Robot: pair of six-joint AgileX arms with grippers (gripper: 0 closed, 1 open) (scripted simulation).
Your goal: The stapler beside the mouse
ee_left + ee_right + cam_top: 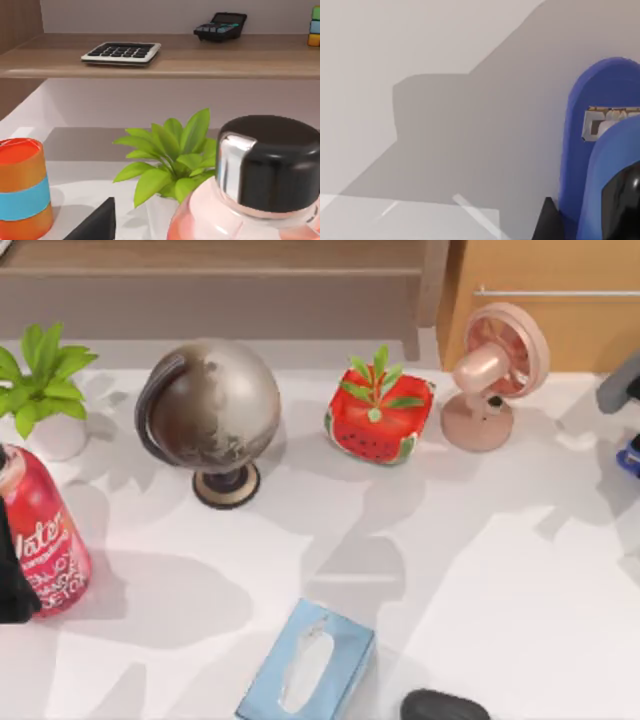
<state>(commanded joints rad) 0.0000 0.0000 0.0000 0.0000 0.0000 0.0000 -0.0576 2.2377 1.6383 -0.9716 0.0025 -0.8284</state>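
Right wrist view. The stapler (580,150) sits close to the camera: bright blue body with a rounded end, standing up into the picture. A small pale metal plate (600,122) with a yellowish top edge is set into the blue body near that rounded end. A second blue part overlaps the plate from below, and a dark glossy part (622,195) lies against it. A small black wedge (546,222) shows just beside the stapler's blue edge; cannot tell what it belongs to. Behind the stapler is the pale table (395,40), crossed by a broad grey shadow with angular edges. A lighter band with thin bright streaks (470,215) runs along the near part of the table.
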